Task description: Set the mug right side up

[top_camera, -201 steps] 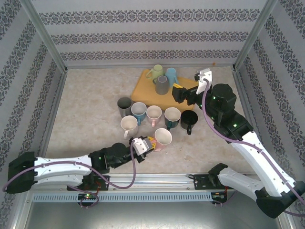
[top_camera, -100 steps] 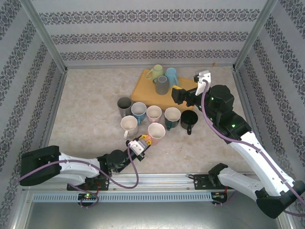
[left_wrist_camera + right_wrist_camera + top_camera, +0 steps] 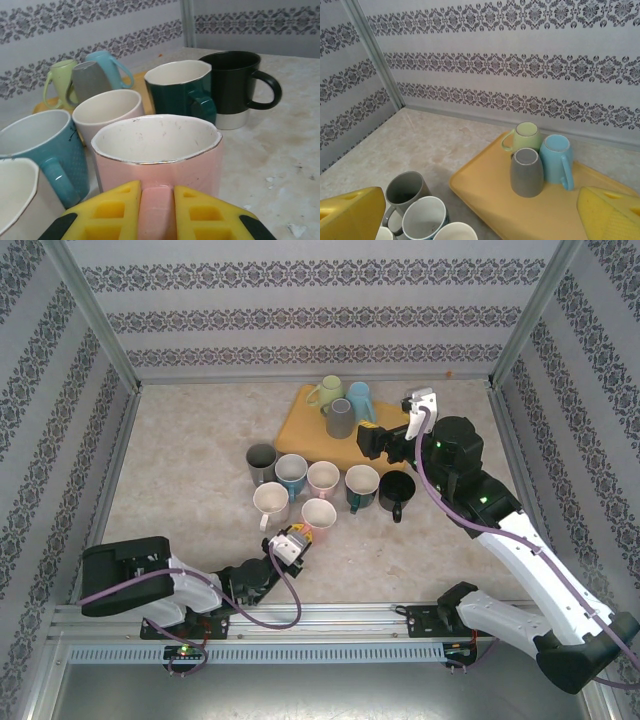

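The left gripper [image 3: 157,202] has its two yellow fingers [image 3: 107,212] closed in on the handle of the pink mug [image 3: 160,150], one on each side, pinching it. The mug is held right side up a little above the table [image 3: 280,150], mouth open to the ceiling. It sits directly ahead of the fingertips, with its handle turned back toward them.

Other mugs stand close beyond it, all with their mouths up. A pale mug [image 3: 107,107] is just past its far left rim. A blue mug [image 3: 35,140] is further to the left, and the edge of a white mug [image 3: 15,195] shows nearest the gripper on that side. Ahead and a little to the right is a dark green mug [image 3: 180,90]. Just beside it is a black mug [image 3: 237,85], whose handle points away to the right.

The right gripper [image 3: 481,200] is held above the table with its yellow fingers [image 3: 350,212] spread wide apart and nothing between them. Below and ahead of it lies a yellow tray [image 3: 480,185]. A grey mug [image 3: 526,172] stands bottom up on the tray straight ahead of the gripper. A light blue mug [image 3: 555,157], also bottom up, presses against its right side. A green mug [image 3: 527,136] sits just behind those two with its handle out to the left, and I cannot tell for sure which way up it is. Off the tray, under the gripper's left finger, a dark grey mug [image 3: 407,192] stands upright on the table.
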Tool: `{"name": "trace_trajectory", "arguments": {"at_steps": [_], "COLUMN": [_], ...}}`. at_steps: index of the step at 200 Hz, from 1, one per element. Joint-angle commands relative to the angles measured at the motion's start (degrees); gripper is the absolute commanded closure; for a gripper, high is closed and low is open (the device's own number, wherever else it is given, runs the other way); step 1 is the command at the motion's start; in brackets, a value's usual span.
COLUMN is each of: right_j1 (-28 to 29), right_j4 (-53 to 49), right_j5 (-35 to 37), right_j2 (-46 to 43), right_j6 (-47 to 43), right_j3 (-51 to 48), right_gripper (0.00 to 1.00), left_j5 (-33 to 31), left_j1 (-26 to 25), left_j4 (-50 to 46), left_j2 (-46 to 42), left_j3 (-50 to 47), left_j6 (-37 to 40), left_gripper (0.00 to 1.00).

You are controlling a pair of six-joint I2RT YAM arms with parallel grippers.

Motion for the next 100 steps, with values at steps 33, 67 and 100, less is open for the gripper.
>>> {"name": "trace_trajectory", "arguments": {"at_steps": [33,67,100], "right_j1": [-0.7,-0.7,-0.7], "right_j4": [1.9,2.1,2.2], "right_j5": [0.2,0.1,-0.2], "right_j2": [0.1,0.1,0.0], "right_j6": [0.3,0.3,0.2], "right_j3": [-1.2,-1.6,-1.6], "right_gripper": [0.02,0.02,0.02], "left_j5": [-5.8,-8.6,-10.3], "left_j1": [-0.3,-0.2,-0.2], "left_j4": [8.7,8.6,8.6], "left_j2": [3.9,6.2,9.5], "left_j3": [1.7,0.7,0.7], "left_j6": [-4.5,-6.0,-7.8], "left_gripper": [1.0,1.0,0.89]}}
